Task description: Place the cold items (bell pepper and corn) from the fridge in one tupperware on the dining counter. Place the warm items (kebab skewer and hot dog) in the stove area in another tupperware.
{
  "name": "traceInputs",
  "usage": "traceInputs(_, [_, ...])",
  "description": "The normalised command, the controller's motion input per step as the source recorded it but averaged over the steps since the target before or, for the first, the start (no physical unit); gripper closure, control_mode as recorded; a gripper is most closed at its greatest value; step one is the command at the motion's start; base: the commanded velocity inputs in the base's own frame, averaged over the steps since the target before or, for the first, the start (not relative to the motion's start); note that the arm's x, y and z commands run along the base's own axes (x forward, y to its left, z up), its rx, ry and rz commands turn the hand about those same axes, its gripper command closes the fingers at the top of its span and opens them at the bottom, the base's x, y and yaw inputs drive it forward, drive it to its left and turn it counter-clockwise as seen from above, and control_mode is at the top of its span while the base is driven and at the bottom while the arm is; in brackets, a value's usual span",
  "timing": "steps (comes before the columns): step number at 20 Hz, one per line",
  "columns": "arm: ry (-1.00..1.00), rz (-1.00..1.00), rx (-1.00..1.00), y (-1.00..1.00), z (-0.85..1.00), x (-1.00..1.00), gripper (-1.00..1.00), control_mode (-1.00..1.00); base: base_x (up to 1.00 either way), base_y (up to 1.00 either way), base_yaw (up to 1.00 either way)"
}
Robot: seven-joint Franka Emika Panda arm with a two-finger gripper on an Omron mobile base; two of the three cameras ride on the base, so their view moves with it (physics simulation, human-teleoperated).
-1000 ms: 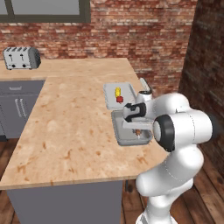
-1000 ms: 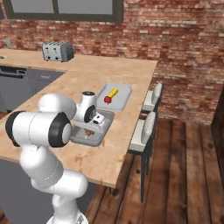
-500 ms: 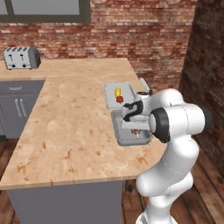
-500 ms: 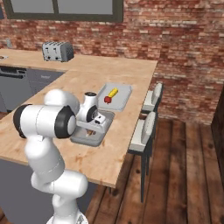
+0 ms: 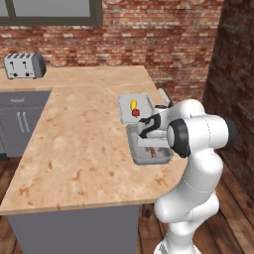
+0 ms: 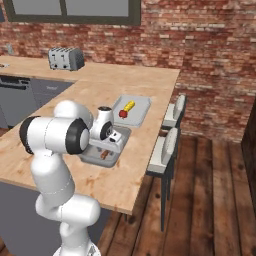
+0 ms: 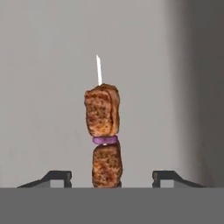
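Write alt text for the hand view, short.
A kebab skewer lies on the flat grey floor of the darker tupperware, two browned meat chunks with a purple onion ring between them and a white stick tip pointing away. The gripper sits open at the bottom edge, one dark fingertip on each side of the skewer, not touching it.

Matt grey tray (image 7: 48, 87); speckled stone-look counter (image 5: 79, 144).

Red brick walls (image 6: 210, 45), wood plank floor (image 6: 210, 200), window (image 5: 49, 10), grey stools (image 6: 167, 147).
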Motion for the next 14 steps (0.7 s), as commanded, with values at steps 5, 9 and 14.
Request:
traceInputs(5, [0.00, 0.00, -0.11, 0.05, 0.19, -0.05, -1.00, -1.00, 0.00, 0.00, 0.00])
traceInputs(9, [-0.03, 0.00, -0.17, 0.14, 0.56, -0.25, -1.00, -1.00, 0.00, 0.00, 0.00])
traceInputs(14, [0.00, 0.00, -0.04, 0.18, 0.55, -0.41, -1.00, -1.00, 0.00, 0.00, 0.00])
